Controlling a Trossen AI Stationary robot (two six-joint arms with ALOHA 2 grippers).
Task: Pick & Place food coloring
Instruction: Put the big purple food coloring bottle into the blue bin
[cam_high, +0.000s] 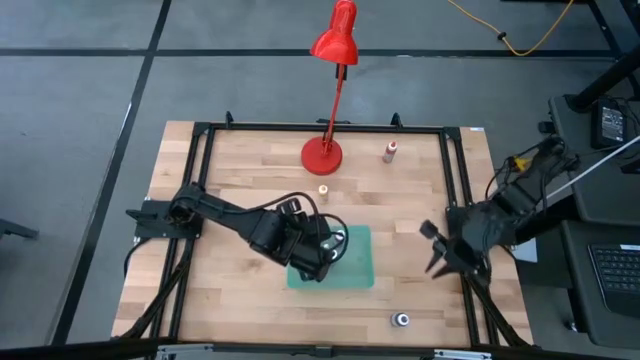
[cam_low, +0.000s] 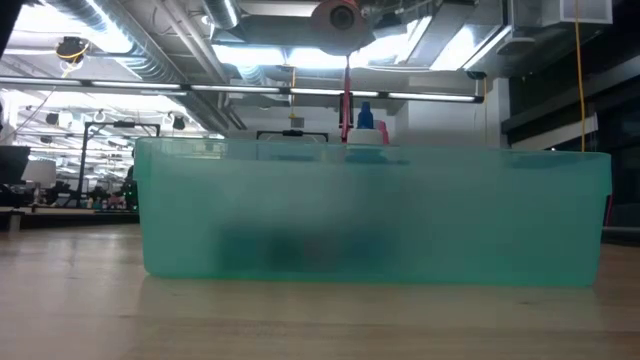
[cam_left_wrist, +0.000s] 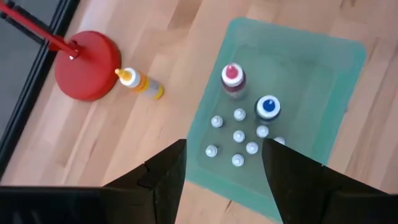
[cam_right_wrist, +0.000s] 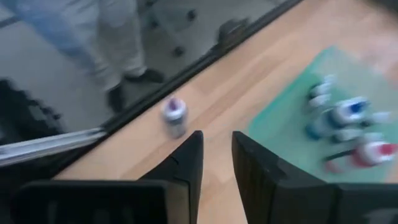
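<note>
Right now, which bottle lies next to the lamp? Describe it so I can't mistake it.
Find the red desk lamp and its round base on the wooden table. Just beside that base, outside the green tray, lies a small orange-yellow bottle. It alone lies on its side; the tray's bottles stand upright.

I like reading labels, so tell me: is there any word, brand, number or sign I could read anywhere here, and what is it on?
None can be read.
The food coloring bottles in the green tray: any labels are too small to read.
The orange-capped bottle by the red lamp base: no readable print.
The purple-capped bottle: blurred.
</note>
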